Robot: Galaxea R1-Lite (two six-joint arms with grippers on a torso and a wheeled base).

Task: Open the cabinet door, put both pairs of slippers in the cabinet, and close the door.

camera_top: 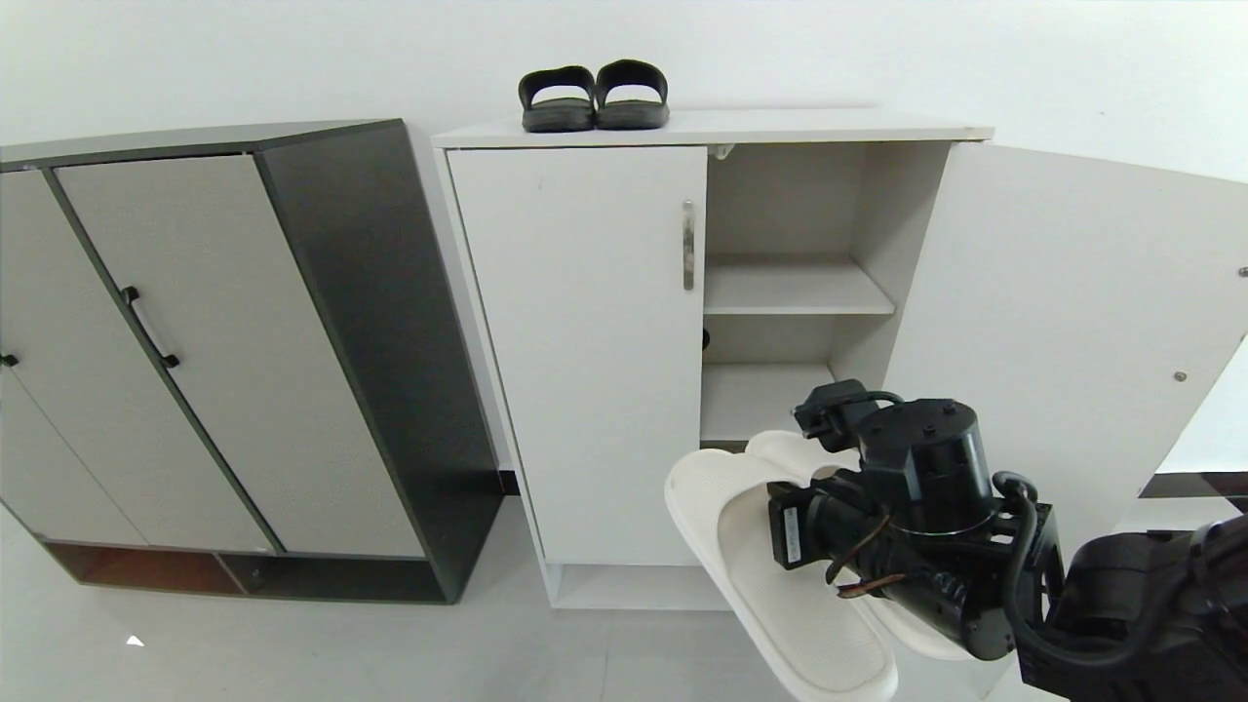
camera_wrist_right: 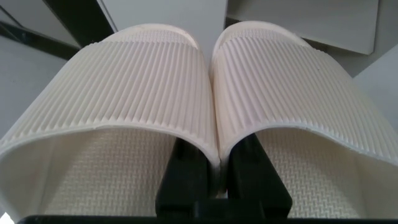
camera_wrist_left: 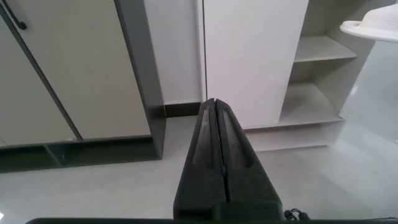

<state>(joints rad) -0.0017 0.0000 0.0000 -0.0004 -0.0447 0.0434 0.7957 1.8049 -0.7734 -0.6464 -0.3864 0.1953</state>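
A white cabinet (camera_top: 575,341) stands against the wall with its right door (camera_top: 1063,322) swung wide open and its left door shut. On its top sits a pair of black slippers (camera_top: 594,96). My right gripper (camera_wrist_right: 216,168) is shut on a pair of white slippers (camera_top: 760,546), pinching their two inner strap walls (camera_wrist_right: 211,93) together. The pair hangs in the air in front of the open half, toes near the lower shelf (camera_top: 760,400). My left gripper (camera_wrist_left: 215,106) is shut and holds nothing, low over the floor facing the cabinet's shut door.
A grey and black cabinet (camera_top: 195,341) with shut doors stands left of the white one. The open compartment has a middle shelf (camera_top: 790,288), bare, and a small dark thing (camera_top: 705,340) shows behind the shut door's edge. Pale floor (camera_top: 390,653) lies in front.
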